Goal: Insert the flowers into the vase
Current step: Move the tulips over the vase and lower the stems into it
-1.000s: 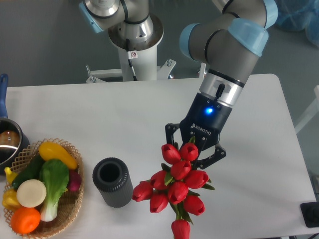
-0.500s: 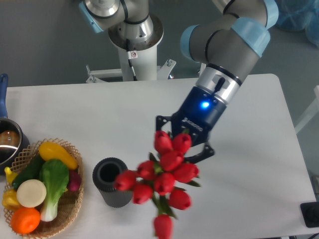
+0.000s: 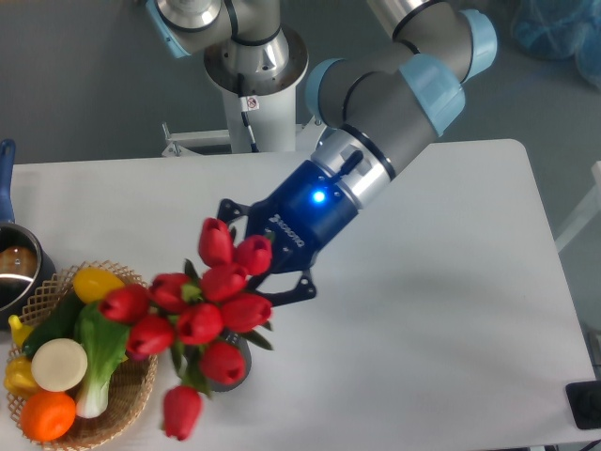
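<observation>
- The table (image 3: 451, 310) was a white surface; the arm reached over it from the far edge toward the near-left area.
- Compared with the earlier views, the arm had swung leftward, carrying the flowers (image 3: 192, 315) from the near-centre of the table to a position over the vase (image 3: 235, 368). The bouquet had also tilted, its heads fanned toward the near-left corner.
- The flowers now covered most of the vase; only a small dark part of its body showed beneath the lowest blooms, near the near edge, left of centre. Its mouth was hidden, so stem alignment with the opening could not be confirmed.
- Judgement: transport appeared largely complete; the remaining step was likely to bring the stems upright and lower them into the opening.
- The wicker basket (image 3: 113, 418) of vegetables stood at the near-left corner, just beside the vase; several blooms overlapped it in view.
- The gripper (image 3: 266, 266) was pinching the bouquet at the stem end, its fingers partly closed around the bunch and largely screened by the upper blooms.
- A metal pot (image 3: 14, 268) sat at the left edge.
</observation>
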`<state>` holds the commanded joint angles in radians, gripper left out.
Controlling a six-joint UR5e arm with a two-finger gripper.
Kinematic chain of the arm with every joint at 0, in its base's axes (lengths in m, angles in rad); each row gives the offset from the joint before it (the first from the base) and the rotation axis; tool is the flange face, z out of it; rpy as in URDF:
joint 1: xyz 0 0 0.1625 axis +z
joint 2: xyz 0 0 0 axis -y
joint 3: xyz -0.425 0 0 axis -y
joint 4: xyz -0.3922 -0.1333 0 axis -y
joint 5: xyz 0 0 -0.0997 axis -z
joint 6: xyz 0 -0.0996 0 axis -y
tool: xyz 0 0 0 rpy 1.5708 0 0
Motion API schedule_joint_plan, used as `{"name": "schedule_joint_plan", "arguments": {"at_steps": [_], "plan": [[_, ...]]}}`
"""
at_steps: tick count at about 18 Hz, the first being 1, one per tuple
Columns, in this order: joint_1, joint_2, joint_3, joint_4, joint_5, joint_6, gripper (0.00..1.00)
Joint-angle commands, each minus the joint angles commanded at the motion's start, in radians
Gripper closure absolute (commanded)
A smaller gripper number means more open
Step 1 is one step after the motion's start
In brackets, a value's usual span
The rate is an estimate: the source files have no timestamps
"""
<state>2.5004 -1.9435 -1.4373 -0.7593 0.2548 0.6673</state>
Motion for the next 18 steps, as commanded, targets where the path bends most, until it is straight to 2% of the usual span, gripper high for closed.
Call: {"name": "schedule_joint_plan", "arguments": {"at_steps": [8,13,18], "plan": [[0.009,-0.035,0.002,0.002,-0.014,0.066,0.96],[0.017,-0.038,-0.029,0.002,-0.014,0.107,0.95],[0.015,-0.031,-0.089,0.002,-0.011,0.141,0.94]]}}
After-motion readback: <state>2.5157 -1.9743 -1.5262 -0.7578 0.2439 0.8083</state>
